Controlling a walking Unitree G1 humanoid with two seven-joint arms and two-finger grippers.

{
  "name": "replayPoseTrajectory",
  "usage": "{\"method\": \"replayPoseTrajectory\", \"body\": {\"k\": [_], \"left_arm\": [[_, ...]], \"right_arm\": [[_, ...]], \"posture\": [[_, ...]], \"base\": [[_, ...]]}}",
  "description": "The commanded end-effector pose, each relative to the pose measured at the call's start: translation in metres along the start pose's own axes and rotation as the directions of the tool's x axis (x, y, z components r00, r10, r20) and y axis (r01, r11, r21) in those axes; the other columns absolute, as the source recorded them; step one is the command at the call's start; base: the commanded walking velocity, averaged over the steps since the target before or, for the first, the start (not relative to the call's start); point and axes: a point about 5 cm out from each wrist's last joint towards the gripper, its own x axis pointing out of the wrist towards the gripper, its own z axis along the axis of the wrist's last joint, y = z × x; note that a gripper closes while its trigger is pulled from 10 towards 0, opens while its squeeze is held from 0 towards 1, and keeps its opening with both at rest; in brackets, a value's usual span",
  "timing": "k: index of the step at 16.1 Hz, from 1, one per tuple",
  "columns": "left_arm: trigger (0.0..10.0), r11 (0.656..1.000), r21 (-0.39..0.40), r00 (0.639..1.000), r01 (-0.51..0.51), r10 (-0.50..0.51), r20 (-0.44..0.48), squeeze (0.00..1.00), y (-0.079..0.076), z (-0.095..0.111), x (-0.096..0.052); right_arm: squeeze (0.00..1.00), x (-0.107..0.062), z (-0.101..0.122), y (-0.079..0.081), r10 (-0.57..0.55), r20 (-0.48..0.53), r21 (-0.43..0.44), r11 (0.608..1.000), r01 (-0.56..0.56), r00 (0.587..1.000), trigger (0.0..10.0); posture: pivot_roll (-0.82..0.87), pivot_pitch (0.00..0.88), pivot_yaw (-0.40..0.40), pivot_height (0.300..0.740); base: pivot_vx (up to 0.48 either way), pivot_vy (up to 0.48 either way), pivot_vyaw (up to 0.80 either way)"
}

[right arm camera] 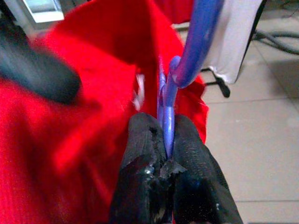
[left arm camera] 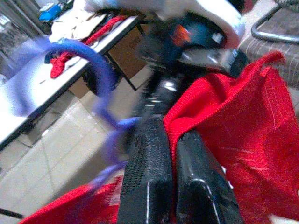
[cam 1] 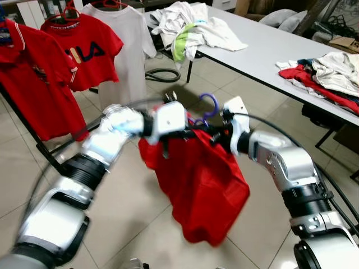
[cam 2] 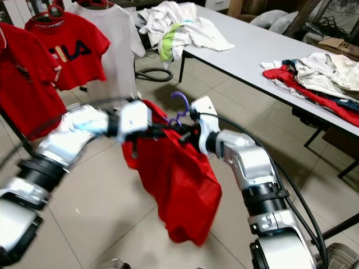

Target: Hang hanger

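While both arms reach inward, right claw (right arm camera: pixel 169 161) pinches purple hanger (right arm camera: pixel 187 60).

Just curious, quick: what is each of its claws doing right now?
Left gripper: shut on the red shirt.
Right gripper: shut on the purple hanger.

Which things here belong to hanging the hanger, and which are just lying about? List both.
In the job:
- purple hanger, pinched by the right gripper
- red garment on it, pinched by the left gripper
- hung shirts

Lying about:
- pale clothes heap on the table
- folded clothes
- hose on the floor
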Motion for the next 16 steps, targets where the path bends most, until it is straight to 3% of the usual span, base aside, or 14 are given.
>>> {"method": "replayPoseTrajectory", "body": {"k": [1,4,5,6,7,8,12,16], "left_arm": [[0.0,1.0,0.021,1.0,-0.004,0.003,0.014,0.0,0.006,0.009,-0.004],[0.0,1.0,0.004,0.999,-0.011,0.011,-0.036,0.0,0.002,0.001,-0.008],[3.5,1.0,-0.013,1.0,0.001,-0.001,-0.027,0.0,-0.004,0.001,-0.003],[10.0,0.999,-0.043,1.0,0.019,-0.02,-0.02,0.0,-0.008,0.001,0.001],[10.0,0.996,-0.087,0.999,0.036,-0.037,-0.006,0.0,-0.017,0.0,0.009],[10.0,0.995,-0.097,1.0,0.03,-0.03,-0.005,1.0,-0.02,-0.002,0.013],[10.0,0.989,-0.14,0.998,0.057,-0.062,-0.032,1.0,-0.024,-0.006,0.013],[10.0,0.962,-0.23,0.986,0.147,-0.162,-0.047,1.0,-0.033,-0.011,0.006]], "right_arm": [[0.0,-0.002,-0.001,-0.002,0.001,-0.013,-0.007,1.0,-0.001,1.0,0.0],[0.0,-0.001,0.0,0.0,0.012,-0.016,-0.012,1.0,-0.012,1.0,0.0],[0.0,-0.001,0.0,0.001,0.015,-0.016,-0.014,1.0,-0.015,1.0,0.0],[0.0,0.0,0.0,0.001,0.018,-0.017,-0.015,1.0,-0.018,1.0,0.0],[0.0,0.001,0.001,0.002,0.021,-0.017,-0.018,1.0,-0.022,1.0,0.0],[0.0,0.001,0.001,0.002,0.023,-0.015,-0.019,1.0,-0.024,1.0,0.0],[0.0,0.002,0.002,0.001,0.02,-0.012,-0.018,1.0,-0.02,1.0,0.0],[0.0,0.0,-0.003,-0.004,-0.023,-0.008,0.007,1.0,0.023,1.0,0.0]], "posture": [[-0.05,0.0,-0.038,0.74],[-0.05,0.0,-0.043,0.74],[-0.05,0.0,-0.043,0.74],[-0.04,0.0,-0.048,0.74],[-0.04,0.0,-0.051,0.74],[-0.04,0.0,-0.053,0.74],[-0.04,0.0,-0.048,0.74],[-0.04,0.0,-0.033,0.74]], "base": [[0.0,0.0,0.0],[0.0,0.0,0.0],[0.0,0.0,0.0],[0.0,0.0,0.0],[0.0,0.0,0.0],[0.0,0.0,0.0],[0.0,0.0,0.0],[0.0,0.0,0.0]]}}
